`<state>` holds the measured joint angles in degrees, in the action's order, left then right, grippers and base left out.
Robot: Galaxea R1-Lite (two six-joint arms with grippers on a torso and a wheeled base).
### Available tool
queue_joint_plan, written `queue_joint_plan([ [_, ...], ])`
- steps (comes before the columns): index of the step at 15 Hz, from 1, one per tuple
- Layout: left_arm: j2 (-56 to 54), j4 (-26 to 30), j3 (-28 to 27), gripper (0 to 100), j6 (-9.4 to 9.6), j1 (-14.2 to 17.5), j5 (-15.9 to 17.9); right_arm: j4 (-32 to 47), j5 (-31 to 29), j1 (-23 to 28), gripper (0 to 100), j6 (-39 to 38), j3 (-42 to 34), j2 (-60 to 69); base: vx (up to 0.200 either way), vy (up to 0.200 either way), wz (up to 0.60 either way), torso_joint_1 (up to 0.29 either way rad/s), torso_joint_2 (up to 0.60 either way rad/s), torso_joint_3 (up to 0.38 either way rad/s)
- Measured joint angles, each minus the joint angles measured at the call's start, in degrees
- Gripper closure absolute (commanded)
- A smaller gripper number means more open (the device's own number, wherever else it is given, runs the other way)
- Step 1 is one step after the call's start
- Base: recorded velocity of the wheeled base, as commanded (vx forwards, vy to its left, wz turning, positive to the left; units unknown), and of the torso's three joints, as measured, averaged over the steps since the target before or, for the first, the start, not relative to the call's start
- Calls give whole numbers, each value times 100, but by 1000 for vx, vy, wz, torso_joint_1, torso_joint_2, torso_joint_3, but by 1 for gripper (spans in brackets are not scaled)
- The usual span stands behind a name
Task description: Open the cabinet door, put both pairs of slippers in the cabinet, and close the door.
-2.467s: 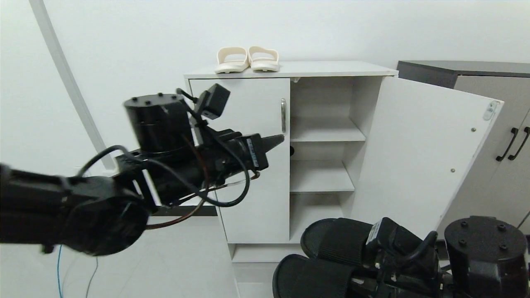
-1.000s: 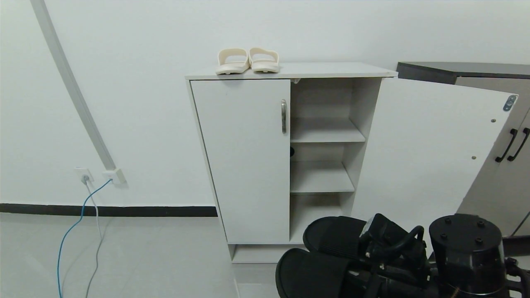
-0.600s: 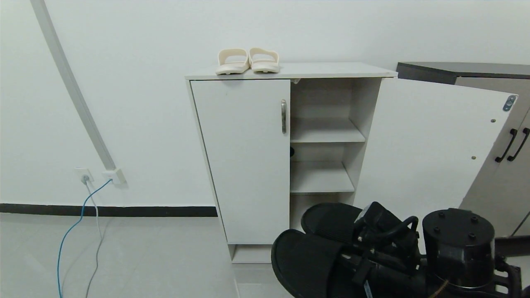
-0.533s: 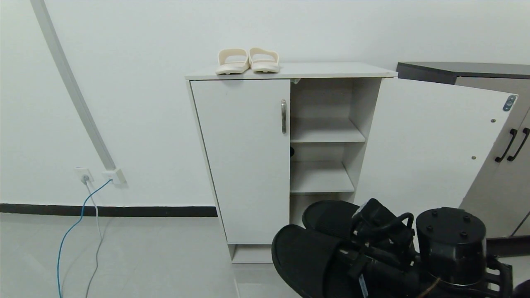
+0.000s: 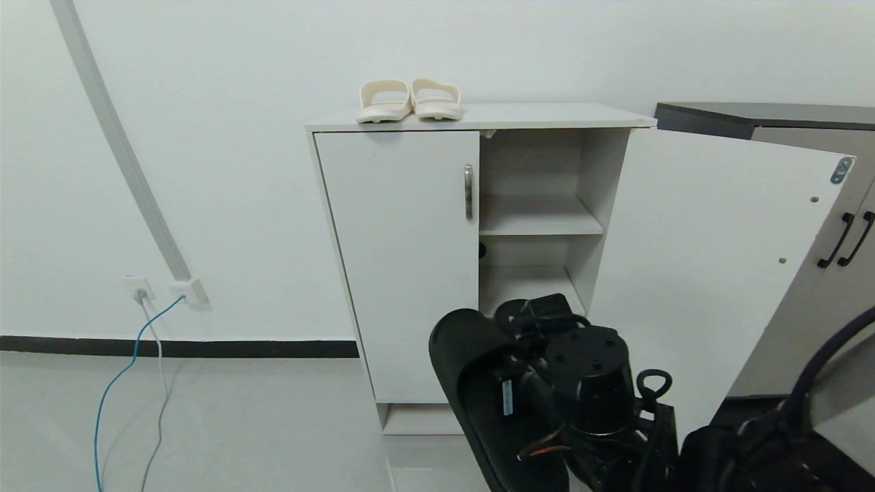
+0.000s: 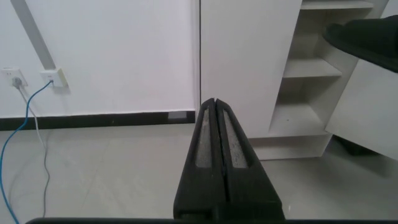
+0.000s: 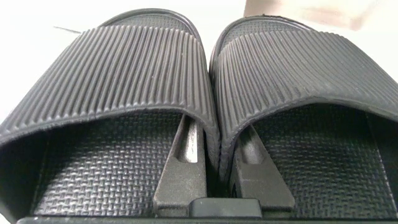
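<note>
The right end effector pinches the black slippers by their touching inner walls; the cabinet shelves lie just ahead, the open door beside. A toe catching a shelf edge could twist the pair loose. The left end effector is closed, empty.

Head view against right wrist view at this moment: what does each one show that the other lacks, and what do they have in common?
The head view adds the white cabinet with its right door swung open and its left door shut, the shelves inside, and the cream slippers on its top. The right wrist view adds the right pincer up close: its fingers sit one under each strap, pinching the adjoining sides together. Both show the black slippers.
</note>
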<state>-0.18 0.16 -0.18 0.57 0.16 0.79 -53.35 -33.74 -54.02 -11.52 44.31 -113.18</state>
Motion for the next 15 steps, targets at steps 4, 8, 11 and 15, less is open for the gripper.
queue_joint_plan([
  [4, 0, 2, 0, 100, 5, 0, 0, 0, -1165, -17, 100, -88, 745, -716, 0, -50, 0, -1, -1, 1],
  [8, 2, 2, 0, 100, 7, 2, 0, -62, -1512, 273, 100, -90, 1163, -1143, 0, -200, 0, 1, 2, 5],
  [11, 2, 0, 0, 100, 7, 6, -1, -51, -1519, 377, 100, -88, 1186, -1273, 0, -133, 0, 5, 0, 3],
  [15, 2, 2, 0, 100, -2, -2, 2, -51, -1484, 455, 100, -85, 1193, -1364, 0, 0, 0, 0, 0, 0],
])
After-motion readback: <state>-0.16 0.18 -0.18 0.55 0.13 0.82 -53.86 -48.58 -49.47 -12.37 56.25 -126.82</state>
